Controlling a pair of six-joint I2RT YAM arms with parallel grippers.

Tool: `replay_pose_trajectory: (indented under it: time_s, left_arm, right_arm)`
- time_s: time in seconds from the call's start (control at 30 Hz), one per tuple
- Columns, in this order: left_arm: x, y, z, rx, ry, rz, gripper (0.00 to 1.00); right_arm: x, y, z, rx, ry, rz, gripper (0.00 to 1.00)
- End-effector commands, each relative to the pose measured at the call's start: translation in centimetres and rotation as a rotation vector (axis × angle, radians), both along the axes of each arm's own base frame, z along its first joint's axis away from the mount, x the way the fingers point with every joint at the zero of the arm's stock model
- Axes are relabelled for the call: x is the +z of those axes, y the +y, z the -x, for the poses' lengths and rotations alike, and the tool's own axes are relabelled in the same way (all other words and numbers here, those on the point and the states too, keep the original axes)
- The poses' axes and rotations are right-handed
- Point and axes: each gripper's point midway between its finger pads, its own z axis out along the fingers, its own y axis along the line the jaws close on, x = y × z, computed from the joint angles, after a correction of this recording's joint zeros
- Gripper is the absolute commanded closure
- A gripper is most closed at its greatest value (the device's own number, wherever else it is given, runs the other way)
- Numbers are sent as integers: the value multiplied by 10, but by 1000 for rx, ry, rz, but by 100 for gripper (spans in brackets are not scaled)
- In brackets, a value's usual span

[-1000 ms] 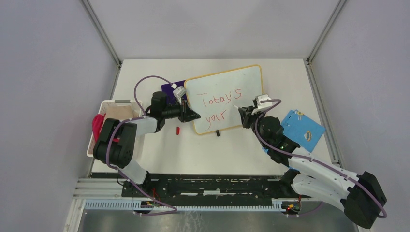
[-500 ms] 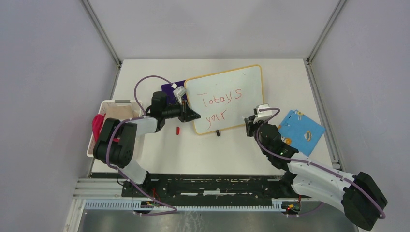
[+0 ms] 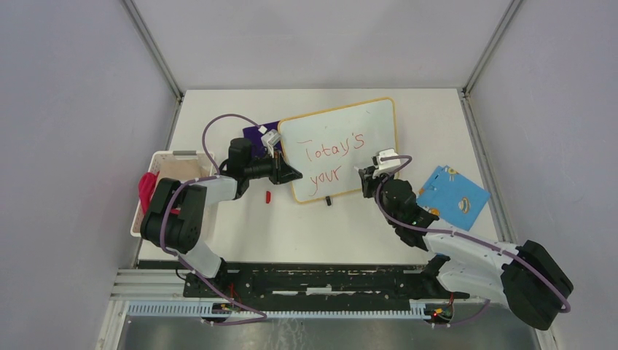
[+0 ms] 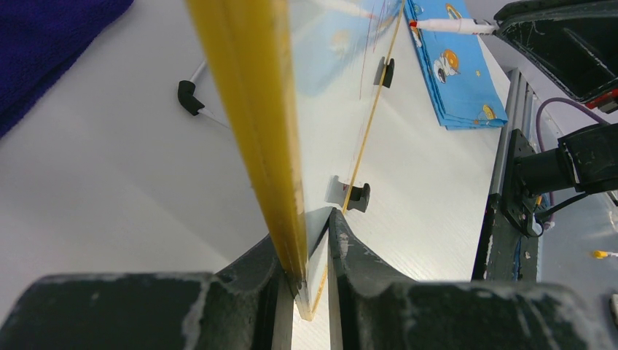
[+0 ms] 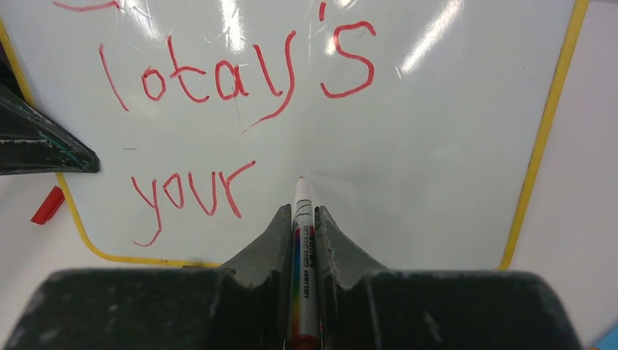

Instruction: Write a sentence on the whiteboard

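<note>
The whiteboard (image 3: pixel 373 125), white with a yellow frame (image 4: pixel 255 109), lies mid-table. My left gripper (image 3: pixel 290 175) (image 4: pixel 306 232) is shut on its left edge. The sentence (image 3: pixel 331 152) (image 5: pixel 233 73) reads "Totay's" over "your" in red. My right gripper (image 3: pixel 366 179) (image 5: pixel 301 210) is shut on a white marker (image 5: pixel 302 240) with a rainbow label, also seen in the left wrist view (image 4: pixel 452 25). The marker's red tip points at bare board just right of "your". I cannot tell whether the tip touches the board.
A blue patterned cloth (image 3: pixel 455 195) lies right of the board. A red marker cap (image 3: pixel 268 196) (image 5: pixel 47 205) sits off its lower left corner. A purple cloth (image 3: pixel 256 133) lies behind the left gripper. A white basket (image 3: pixel 166 162) stands at the left edge.
My right gripper drew back off the board's lower right, then came left to the spot beside "your". The writing and the left gripper are unchanged.
</note>
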Motion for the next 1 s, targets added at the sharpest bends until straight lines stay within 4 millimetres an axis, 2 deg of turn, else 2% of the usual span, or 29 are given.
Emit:
replay_pose_trajectory:
  time_s: [0.0, 0.3, 0.97]
  left_arm:
    - [-57, 19, 1, 91, 72, -186, 98]
    - [-57, 19, 1, 90, 73, -188, 98]
    - [-59, 19, 2, 90, 73, -192, 98]
  right_arm:
    - [42, 12, -14, 3, -95, -70, 100]
    - [35, 11, -15, -3, -77, -43, 100]
    - [34, 12, -9, 26, -79, -45, 100]
